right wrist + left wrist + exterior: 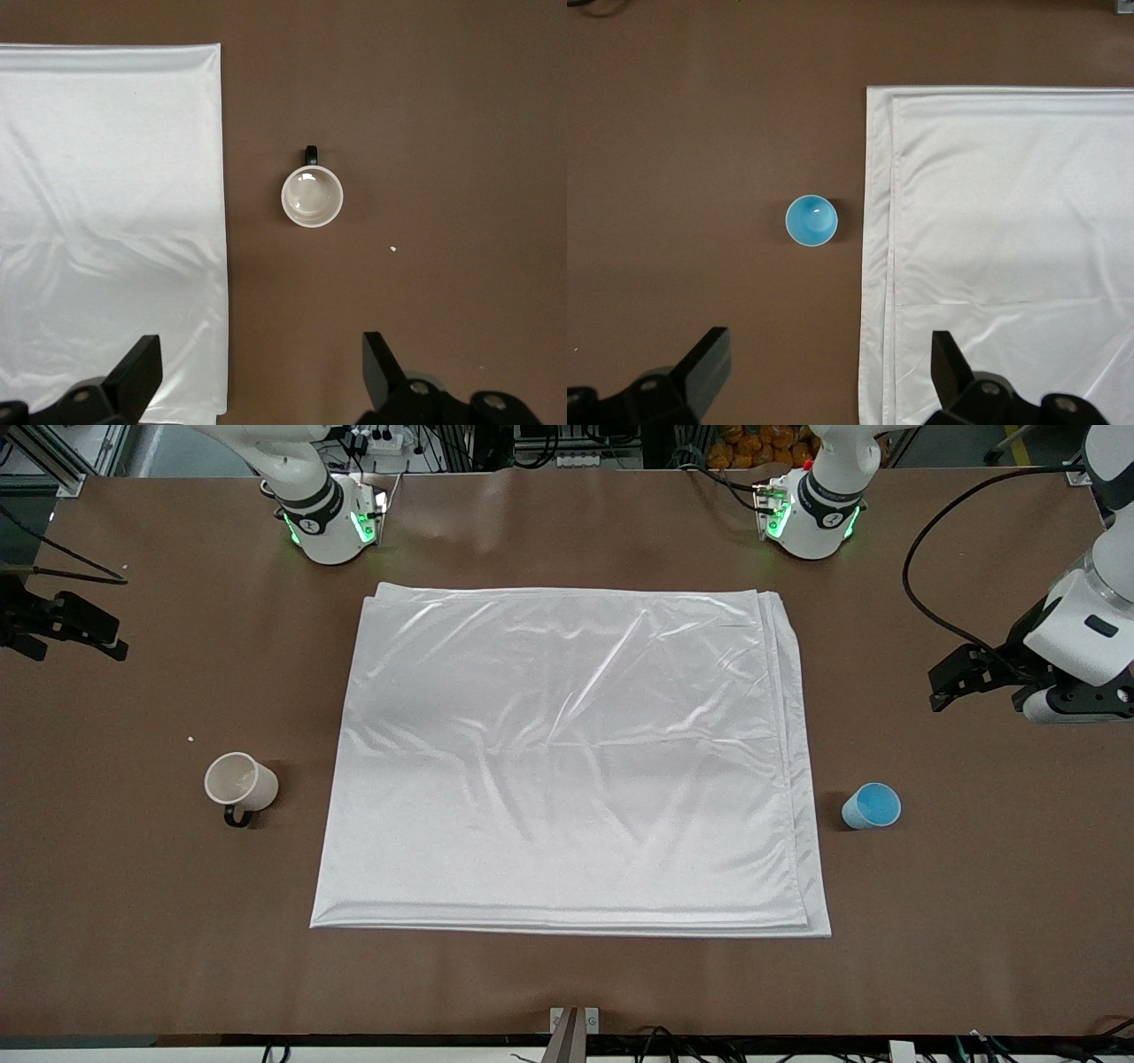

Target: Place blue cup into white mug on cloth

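From the front camera I see the cloth (pixel 567 762), big, glossy white and folded in layers with soft wrinkles, spread flat in the middle of the table (pixel 974 921). The blue cup (pixel 871 806) stands upright on bare table just off the cloth's edge toward my left arm's end, pale blue outside, brighter blue inside. The white mug (pixel 240 782) stands upright off the cloth toward my right arm's end, its dark loop handle pointing toward the front camera. My left gripper (pixel 952 682) hangs over bare table at my left arm's end; my right gripper (pixel 66 624) hangs at my right arm's end. Through my left wrist, the blue cup (pixel 811 221) sits beside the cloth's (pixel 1010 248) layered edge, and my left gripper (pixel 830 376) is spread wide, holding nothing. Through my right wrist, the white mug (pixel 312 196) shows a pale hollow, apart from the cloth (pixel 106 221), and my right gripper (pixel 261 376) is likewise spread wide and bare.
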Motion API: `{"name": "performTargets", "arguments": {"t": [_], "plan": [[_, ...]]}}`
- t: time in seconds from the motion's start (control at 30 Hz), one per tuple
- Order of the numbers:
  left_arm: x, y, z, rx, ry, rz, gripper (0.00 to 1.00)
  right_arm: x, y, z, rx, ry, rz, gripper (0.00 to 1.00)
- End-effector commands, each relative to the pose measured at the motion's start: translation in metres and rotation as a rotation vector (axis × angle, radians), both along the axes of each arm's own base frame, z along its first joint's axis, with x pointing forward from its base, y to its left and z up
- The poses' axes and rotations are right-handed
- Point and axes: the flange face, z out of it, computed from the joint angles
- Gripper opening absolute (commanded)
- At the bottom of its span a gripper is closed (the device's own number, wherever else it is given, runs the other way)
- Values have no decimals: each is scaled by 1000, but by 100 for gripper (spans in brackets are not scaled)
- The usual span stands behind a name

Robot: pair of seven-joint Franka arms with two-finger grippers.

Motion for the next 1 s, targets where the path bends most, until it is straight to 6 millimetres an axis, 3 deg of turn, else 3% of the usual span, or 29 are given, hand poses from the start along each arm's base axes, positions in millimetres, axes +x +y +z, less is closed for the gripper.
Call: {"name": "performTargets", "arguments": {"t": [0.0,0.27,0.5,0.6,0.73,0.87,0.97], "plan": [[0,4,3,-11,-6,-19,100,0,-4,1,-2,4,7,100],[0,6,3,-9,-7,-18,100,0,-5,0,-2,5,6,100],[6,12,-12,-10,19,-9,100,6,-5,-17,1,34,6,100],[10,13,-28,-12,49,-10,100,10,-11,-26,3,54,-3,100],[24,34,-55,-22,89,19,100,17,-28,-46,10,93,-31,100],[35,55,-93,-36,111,49,100,28,-39,-71,18,139,-51,100],[35,60,-118,-36,97,57,100,36,-45,-91,23,170,-58,100]]}}
